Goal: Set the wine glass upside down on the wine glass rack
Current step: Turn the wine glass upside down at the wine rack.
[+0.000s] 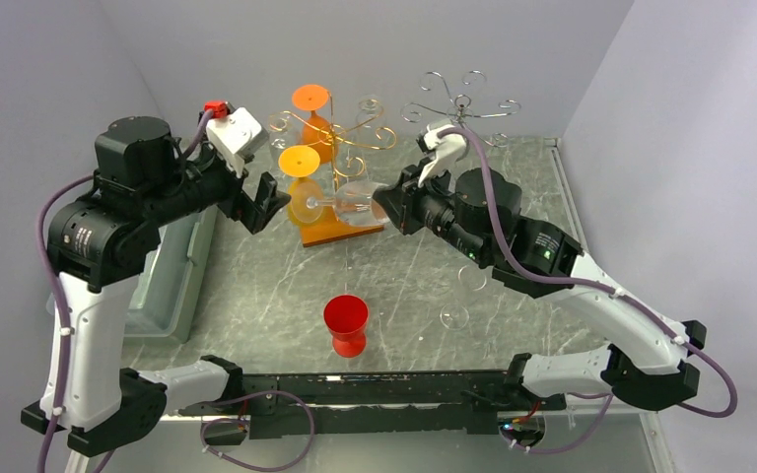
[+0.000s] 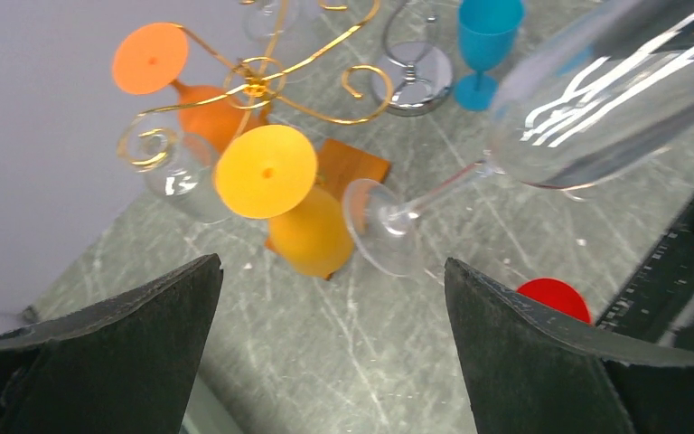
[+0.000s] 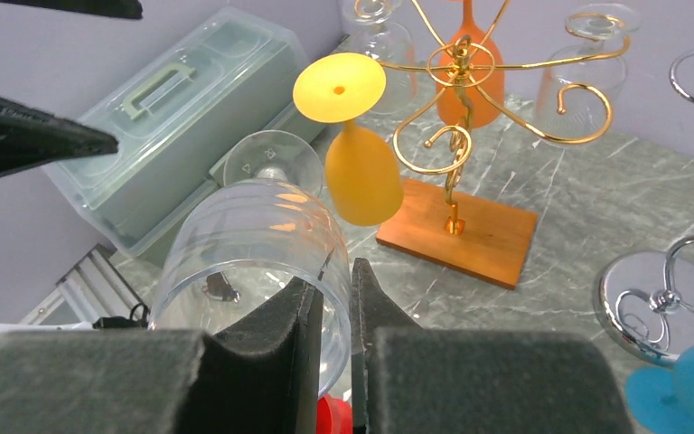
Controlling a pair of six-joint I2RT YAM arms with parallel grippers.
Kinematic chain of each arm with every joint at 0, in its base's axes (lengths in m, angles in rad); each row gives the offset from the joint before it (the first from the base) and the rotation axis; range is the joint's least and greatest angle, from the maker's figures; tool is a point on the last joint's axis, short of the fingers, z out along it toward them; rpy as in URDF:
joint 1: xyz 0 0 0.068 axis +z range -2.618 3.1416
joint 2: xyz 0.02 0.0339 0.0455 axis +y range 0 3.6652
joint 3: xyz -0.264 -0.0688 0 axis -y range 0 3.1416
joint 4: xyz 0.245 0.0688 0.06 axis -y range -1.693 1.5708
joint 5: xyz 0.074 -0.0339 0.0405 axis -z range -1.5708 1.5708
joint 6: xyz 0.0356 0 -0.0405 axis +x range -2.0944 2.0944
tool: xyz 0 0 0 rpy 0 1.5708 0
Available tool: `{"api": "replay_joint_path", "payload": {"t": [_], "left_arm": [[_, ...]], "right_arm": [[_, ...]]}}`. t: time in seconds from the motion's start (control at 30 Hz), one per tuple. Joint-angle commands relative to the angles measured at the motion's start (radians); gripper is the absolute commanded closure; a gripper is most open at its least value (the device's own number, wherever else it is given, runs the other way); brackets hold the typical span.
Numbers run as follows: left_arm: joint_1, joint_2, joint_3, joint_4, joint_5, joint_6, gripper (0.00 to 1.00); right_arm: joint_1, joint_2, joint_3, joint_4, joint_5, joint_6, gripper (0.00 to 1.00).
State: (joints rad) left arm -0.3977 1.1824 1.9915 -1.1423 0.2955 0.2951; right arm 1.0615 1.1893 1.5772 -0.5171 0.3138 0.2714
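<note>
Right gripper (image 3: pixel 332 289) pinches the clear wine glass (image 3: pixel 253 244) by its bowl wall, glass lying sideways beside the gold wire rack (image 3: pixel 458 68).
Glass is smooth and transparent, round foot just beside the rack's hanging yellow glass (image 2: pixel 267 172), above the flat wooden base (image 1: pixel 340 232). Left gripper (image 1: pixel 271 202) is spread wide, left of the rack, not touching it. Red goblet (image 1: pixel 345 320) stands well in front of the rack on the veined grey tabletop (image 1: pixel 256 286).

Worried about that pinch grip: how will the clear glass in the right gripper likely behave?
The clear wine glass looks thin-walled, probably fragile where the right gripper pinches its bowl wall. Smooth and held sideways, it may slip or pivot. Laid down, it would likely roll.
</note>
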Motion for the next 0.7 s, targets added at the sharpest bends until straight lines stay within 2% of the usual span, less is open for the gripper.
{"api": "replay_joint_path", "payload": {"t": [0.0, 0.13, 0.43, 0.57, 0.67], "left_arm": [[0.000, 0.003, -0.037, 0.013, 0.177, -0.081, 0.01], [0.000, 0.003, -0.116, 0.066, 0.229, -0.113, 0.01], [0.000, 0.047, -0.135, 0.141, 0.225, -0.146, 0.06], [0.000, 0.062, -0.124, 0.171, 0.274, -0.157, 0.15], [0.000, 0.070, -0.122, 0.195, 0.321, -0.170, 0.25]], "right_arm": [[0.000, -0.037, -0.008, 0.147, 0.046, -0.038, 1.00], [-0.001, -0.069, -0.029, 0.205, 0.052, -0.049, 1.00], [-0.004, -0.130, -0.062, 0.255, 0.046, -0.059, 1.00], [-0.005, -0.141, -0.080, 0.296, 0.012, -0.053, 1.00], [-0.005, -0.131, -0.087, 0.321, -0.020, -0.041, 1.00]]}}
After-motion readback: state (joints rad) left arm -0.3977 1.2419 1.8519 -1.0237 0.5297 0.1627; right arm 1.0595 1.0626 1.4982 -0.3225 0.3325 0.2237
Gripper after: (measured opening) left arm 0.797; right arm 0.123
